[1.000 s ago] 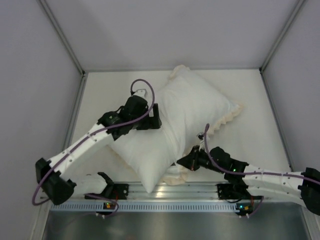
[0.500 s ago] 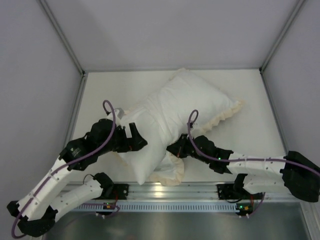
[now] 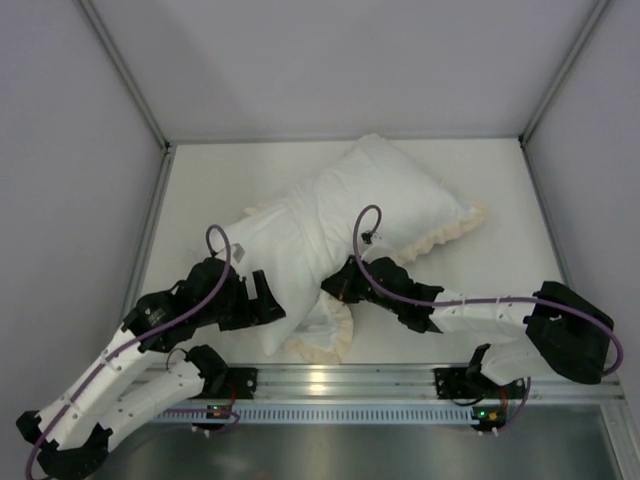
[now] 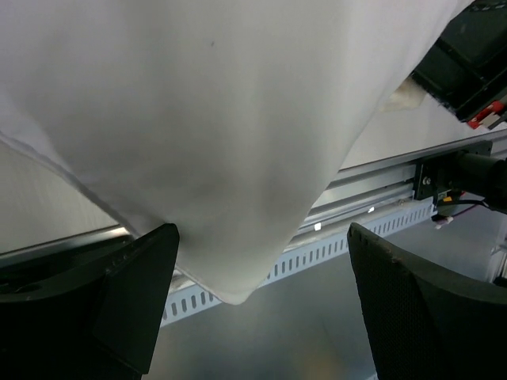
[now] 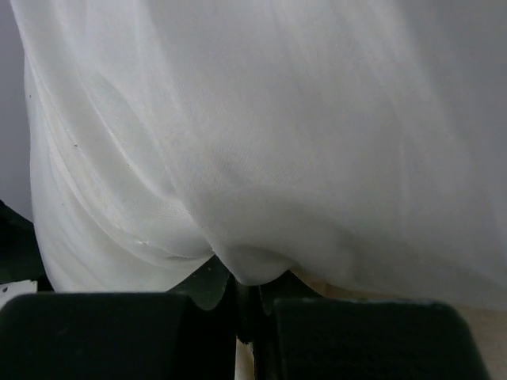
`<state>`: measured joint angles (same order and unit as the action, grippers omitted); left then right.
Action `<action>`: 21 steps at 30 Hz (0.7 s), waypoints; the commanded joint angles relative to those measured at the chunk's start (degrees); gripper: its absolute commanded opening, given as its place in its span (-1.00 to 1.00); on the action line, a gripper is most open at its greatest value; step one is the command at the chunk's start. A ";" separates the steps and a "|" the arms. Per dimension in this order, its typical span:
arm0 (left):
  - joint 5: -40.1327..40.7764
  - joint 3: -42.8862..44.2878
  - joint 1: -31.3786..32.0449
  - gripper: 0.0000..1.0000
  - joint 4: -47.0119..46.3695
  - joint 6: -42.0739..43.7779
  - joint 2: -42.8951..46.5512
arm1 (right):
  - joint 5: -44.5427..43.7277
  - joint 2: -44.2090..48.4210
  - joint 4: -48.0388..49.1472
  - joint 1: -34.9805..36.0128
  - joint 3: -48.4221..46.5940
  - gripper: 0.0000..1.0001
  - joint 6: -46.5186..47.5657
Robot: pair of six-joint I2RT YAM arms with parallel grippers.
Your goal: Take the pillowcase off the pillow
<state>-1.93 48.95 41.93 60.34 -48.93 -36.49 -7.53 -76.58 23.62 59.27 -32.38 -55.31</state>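
The plain white pillow lies slanted across the table, its near-left end sticking out of the pillowcase. The pillowcase has its white face up, and its cream ruffle shows at the right, the near side and the left. My left gripper is open. The pillow's near corner hangs between its spread fingers in the left wrist view. My right gripper is shut on a fold of white pillowcase fabric at the case's near edge. Its tips pinch that fold.
The metal rail with both arm bases runs along the near edge, just below the pillow's corner; it also shows in the left wrist view. Grey walls close in the left, back and right. The right arm lies low along the near right.
My left gripper has drawn back toward the near left. My right gripper has moved left and away from the rail, holding the fabric.
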 commanded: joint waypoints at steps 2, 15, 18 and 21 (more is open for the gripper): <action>-0.52 -1.40 0.08 0.82 4.96 -2.40 2.65 | -2.31 -0.94 7.23 -2.05 -1.99 -1.00 -0.59; -0.80 -10.62 0.08 0.92 -1.44 -7.85 3.62 | 2.17 2.21 8.90 -2.31 -1.19 -1.00 -1.91; -0.70 -11.42 0.08 0.90 -4.61 -8.11 1.87 | 1.91 4.76 7.24 -2.31 -0.93 -1.00 -1.65; -0.44 -10.89 0.08 0.70 -8.11 -8.03 0.46 | 1.90 7.04 4.95 -2.31 -1.11 -1.00 -0.94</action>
<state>-2.70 37.89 41.93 59.07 -56.14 -34.68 -4.47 -73.89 25.43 57.93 -32.29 -56.18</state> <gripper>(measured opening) 0.887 0.018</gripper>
